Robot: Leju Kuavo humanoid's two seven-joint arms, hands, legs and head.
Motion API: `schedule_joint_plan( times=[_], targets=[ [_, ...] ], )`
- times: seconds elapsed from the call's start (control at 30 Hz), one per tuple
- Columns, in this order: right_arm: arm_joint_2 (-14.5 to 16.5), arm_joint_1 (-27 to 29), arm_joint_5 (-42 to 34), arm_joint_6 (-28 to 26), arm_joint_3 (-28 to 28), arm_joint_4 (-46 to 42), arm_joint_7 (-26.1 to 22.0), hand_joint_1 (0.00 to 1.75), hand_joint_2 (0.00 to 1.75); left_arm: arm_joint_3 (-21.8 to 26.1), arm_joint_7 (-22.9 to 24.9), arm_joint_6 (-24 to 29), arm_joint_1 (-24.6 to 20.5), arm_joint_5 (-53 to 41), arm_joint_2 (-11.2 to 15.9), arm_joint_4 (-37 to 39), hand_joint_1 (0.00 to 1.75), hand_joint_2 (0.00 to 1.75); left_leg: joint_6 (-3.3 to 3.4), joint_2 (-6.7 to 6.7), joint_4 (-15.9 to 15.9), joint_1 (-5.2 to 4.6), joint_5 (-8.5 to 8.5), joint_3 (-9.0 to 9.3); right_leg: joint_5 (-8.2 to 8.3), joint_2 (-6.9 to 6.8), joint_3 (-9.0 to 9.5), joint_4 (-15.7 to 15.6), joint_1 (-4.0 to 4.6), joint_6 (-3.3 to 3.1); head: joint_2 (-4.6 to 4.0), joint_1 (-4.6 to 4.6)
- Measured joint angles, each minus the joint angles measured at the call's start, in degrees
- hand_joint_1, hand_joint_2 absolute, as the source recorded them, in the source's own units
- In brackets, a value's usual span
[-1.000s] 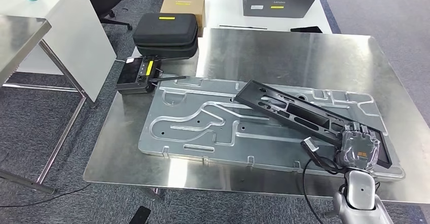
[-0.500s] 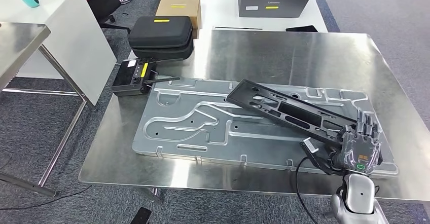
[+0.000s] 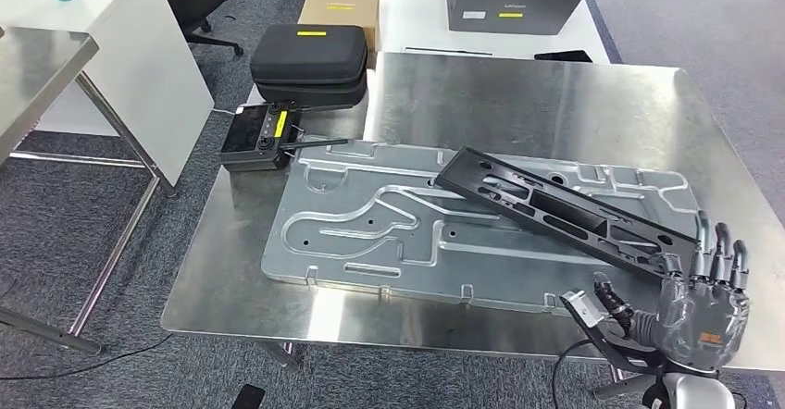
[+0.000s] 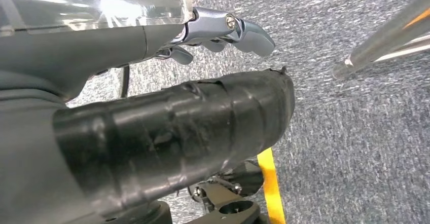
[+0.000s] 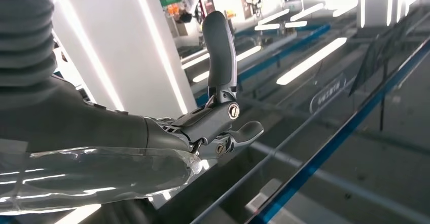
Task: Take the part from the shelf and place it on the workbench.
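The part (image 3: 565,210) is a long black perforated frame. It lies slantwise on a stamped metal plate (image 3: 370,233) on the steel workbench (image 3: 555,104). My right hand (image 3: 699,303) hovers at the bench's front right edge, just clear of the part's near end, fingers spread and holding nothing. The right wrist view shows that hand (image 5: 213,127) with its thumb raised and nothing in it. My left hand (image 4: 177,117) hangs over grey carpet with its tape-wrapped thumb out and holds nothing.
A black zip case (image 3: 310,62) and a handheld controller (image 3: 262,136) sit at the bench's back left. Behind it are a cardboard box (image 3: 341,6), a laptop (image 3: 518,2) and a phone (image 3: 560,55). A white table (image 3: 120,57) stands left.
My right hand has risen and moved aside from the part's near end. The part stays on the plate. The camera shifted slightly.
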Motion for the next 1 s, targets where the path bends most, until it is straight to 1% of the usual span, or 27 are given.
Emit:
schedule_joint_plan(
  times=[0.03,0.07,0.13,0.17,0.2,0.23,0.27,0.33,0.37,0.4,0.43,0.47,0.5,0.53,0.57,0.6,0.63,0.67,0.7,0.73,0.77,0.83,0.87,0.9,0.93,0.97,1.0],
  targets=[
    [0.0,0.3,0.0,0.0,-0.3,-1.0,0.0,0.0,0.0,0.0,0.0,0.0,0.0,0.0,0.0,0.0,0.0,0.0,-0.18,0.01,0.1,-0.11,-0.15,0.01,0.98,0.02,1.42,-3.0,0.15,-0.26,0.01,-0.01],
    [0.0,0.7,0.0,0.0,-0.6,-1.8,0.0,0.0,0.0,0.0,0.0,0.0,0.0,0.0,0.0,0.0,0.0,0.0,-0.39,0.02,0.2,-0.19,-0.25,0.01,1.35,0.04,2.25,-4.8,0.32,-0.46,0.01,-0.01],
    [0.1,1.2,0.1,0.0,-1.0,-3.1,0.0,0.0,0.0,0.0,-0.1,0.0,-0.1,0.0,0.0,0.0,0.0,0.0,-0.95,0.04,0.1,-0.23,-0.31,0.04,1.32,0.1,2.39,-5.6,0.58,-0.8,0.01,-0.01],
    [0.1,1.4,0.1,0.0,-1.2,-3.6,0.0,0.0,0.0,0.0,-0.1,0.1,0.0,0.0,0.0,0.0,0.0,0.0,-1.29,0.07,0.1,-0.2,-0.44,0.05,1.43,0.07,2.48,-5.8,0.45,-1.06,0.01,-0.02],
    [0.2,1.6,0.1,0.0,-1.3,-4.0,0.0,0.0,0.0,0.0,-0.1,0.1,0.0,0.0,0.0,0.0,0.0,0.0,-1.66,0.09,0.6,-0.17,-0.93,-0.08,1.57,0.05,2.63,-6.0,0.28,-1.39,0.01,-0.03],
    [0.2,1.7,0.1,0.0,-1.3,-4.4,0.0,0.0,0.0,0.0,-0.1,0.1,-0.1,0.0,0.0,0.0,0.0,0.0,-2.0,0.1,2.1,-0.15,-1.97,-0.64,1.73,0.01,2.78,-6.3,0.09,-1.72,0.0,-0.04],
    [0.3,1.8,0.1,0.0,-1.4,-4.7,0.0,0.0,0.0,0.0,-0.1,0.1,-0.1,0.0,0.0,0.0,0.0,0.0,-2.33,0.12,4.7,-0.08,-3.62,-1.78,1.83,-0.04,2.89,-6.5,-0.07,-1.97,0.01,-0.06],
    [0.4,1.9,0.1,0.0,-1.4,-5.0,0.0,0.0,0.0,0.0,-0.1,0.1,0.0,0.0,0.0,0.0,0.0,0.0,-2.78,0.11,12.1,0.08,-7.21,-5.22,1.85,-0.09,2.83,-6.4,-0.04,-2.18,0.0,-0.07],
    [0.4,2.0,0.1,0.0,-1.4,-5.1,0.0,0.0,0.0,0.0,-0.1,0.1,0.1,0.0,0.0,0.0,0.0,0.0,-2.92,0.12,15.2,0.13,-8.13,-6.66,1.83,-0.09,2.79,-6.4,-0.03,-2.2,0.01,-0.08],
    [0.5,2.1,0.1,0.0,-1.4,-5.1,0.0,0.0,0.0,0.0,-0.1,0.1,0.1,0.0,0.0,0.0,0.0,0.0,-2.97,0.12,16.2,0.16,-7.87,-7.22,1.8,-0.07,2.78,-6.3,-0.03,-2.2,0.01,-0.07],
    [0.5,2.2,0.1,0.0,-1.4,-5.2,0.0,0.0,0.0,0.0,-0.1,0.1,0.2,0.0,0.0,0.0,0.0,0.0,-2.95,0.12,15.0,0.18,-6.55,-6.72,1.76,-0.03,2.82,-6.2,-0.03,-2.17,0.01,-0.08],
    [0.5,2.2,0.1,0.0,-1.4,-5.3,0.0,0.0,0.0,0.0,-0.1,0.1,0.2,0.0,0.1,0.0,0.0,0.0,-2.83,0.12,11.7,0.19,-4.46,-5.15,1.7,0.02,2.9,-6.2,-0.04,-2.12,0.01,-0.07],
    [0.5,2.2,0.1,0.0,-1.4,-5.4,0.0,0.0,0.0,0.0,-0.1,0.1,0.2,0.0,0.1,0.0,0.0,0.0,-2.61,0.13,7.4,0.18,-2.5,-3.19,1.64,0.07,2.97,-6.1,-0.04,-2.01,0.01,-0.07],
    [0.5,2.2,0.1,0.0,-1.4,-5.5,0.0,0.0,0.0,0.0,-0.1,0.1,0.1,0.0,0.1,0.0,0.0,0.0,-2.37,0.12,3.7,0.1,-1.15,-1.45,1.57,0.11,2.99,-6.0,0.09,-1.83,0.01,-0.07],
    [0.5,2.2,0.1,0.0,-1.4,-5.5,0.0,0.0,0.0,0.0,-0.1,0.1,0.1,0.0,0.1,0.0,0.0,0.0,-2.08,0.11,1.2,0.03,-0.41,-0.34,1.56,0.13,2.95,-6.0,0.2,-1.57,0.01,-0.06],
    [0.6,2.3,0.1,0.0,-1.4,-5.6,0.0,0.0,0.0,0.0,-0.1,0.1,0.0,0.0,0.1,0.0,0.0,0.0,-1.78,0.09,0.2,-0.07,-0.3,0.06,1.59,0.15,2.88,-5.9,0.31,-1.26,0.01,-0.05],
    [0.6,2.3,0.1,0.0,-1.4,-5.7,0.0,0.0,0.0,0.0,-0.1,0.1,0.1,0.0,0.1,0.0,0.0,0.0,-1.47,0.07,0.0,-0.19,-0.23,0.09,1.69,0.16,2.85,-6.0,0.38,-0.88,0.01,-0.05],
    [0.6,2.3,0.1,0.0,-1.5,-5.8,0.0,0.0,0.0,0.0,-0.1,0.1,0.1,0.0,0.1,0.0,0.0,0.0,-1.03,0.08,-0.1,-0.13,0.0,0.08,1.75,0.17,2.84,-6.1,0.31,-0.5,0.01,-0.05],
    [0.6,2.3,0.1,0.0,-1.5,-5.9,0.0,0.0,0.0,0.0,-0.1,0.1,0.1,0.0,0.1,0.0,0.0,0.0,-0.58,0.11,-0.4,-0.07,0.25,0.14,1.47,0.15,2.78,-5.9,0.22,-0.18,0.01,-0.04],
    [0.6,2.3,0.1,0.0,-1.6,-5.9,0.0,0.0,0.0,0.1,-0.1,0.1,0.1,0.0,0.1,0.0,0.0,0.0,-0.14,0.16,-0.7,0.02,0.51,0.19,0.59,0.14,2.35,-4.8,0.14,0.1,0.01,-0.04],
    [0.6,2.4,0.1,0.0,-1.7,-6.0,0.0,0.0,0.0,0.1,-0.1,0.1,0.1,0.0,0.1,0.0,0.0,0.0,0.2,0.21,-1.0,0.12,0.73,0.2,-0.9,0.11,1.44,-2.6,0.07,0.33,0.01,-0.03],
    [0.6,2.4,0.1,0.0,-1.8,-6.0,0.0,0.0,0.0,0.1,-0.1,0.1,0.1,0.1,0.1,0.0,0.0,0.0,0.43,0.26,-1.0,0.02,0.84,0.04,-4.81,0.08,-1.78,4.6,-0.03,0.66,0.01,-0.02],
    [0.6,2.5,0.1,0.0,-1.9,-6.0,0.0,0.0,0.0,0.1,-0.1,0.1,0.1,0.1,0.1,0.0,0.0,0.0,0.43,0.27,-1.0,-0.05,0.84,-0.03,-5.99,0.08,-3.27,7.9,-0.06,0.77,0.01,-0.02],
    [0.6,2.6,0.1,0.0,-1.9,-6.0,0.0,0.0,0.0,0.1,-0.1,0.1,0.2,0.1,0.1,0.0,0.0,0.0,0.44,0.27,-0.9,-0.11,0.83,-0.07,-6.15,0.08,-4.03,9.6,-0.07,0.81,0.01,-0.03],
    [0.6,2.7,0.0,0.0,-2.0,-6.0,-0.1,0.0,0.0,0.1,-0.1,0.2,0.2,0.1,0.1,0.0,0.0,0.0,0.43,0.25,-0.8,-0.14,0.79,-0.07,-5.17,0.08,-3.69,9.0,-0.07,0.76,0.01,-0.03],
    [0.7,2.7,-0.4,0.0,-2.0,-6.0,-0.6,0.0,0.0,0.1,0.1,0.4,0.2,0.2,0.1,0.0,0.0,0.0,0.39,0.2,-0.6,-0.14,0.75,-0.03,-3.31,0.07,-2.27,6.2,-0.07,0.64,0.01,-0.03],
    [1.0,2.5,-1.8,0.0,-2.2,-6.5,-2.1,0.0,0.0,0.2,0.4,1.1,0.2,0.6,0.1,0.0,0.0,0.0,0.31,0.16,-0.5,-0.14,0.69,-0.03,-1.4,0.08,-0.3,2.1,-0.06,0.4,0.01,-0.02]
  ],
)
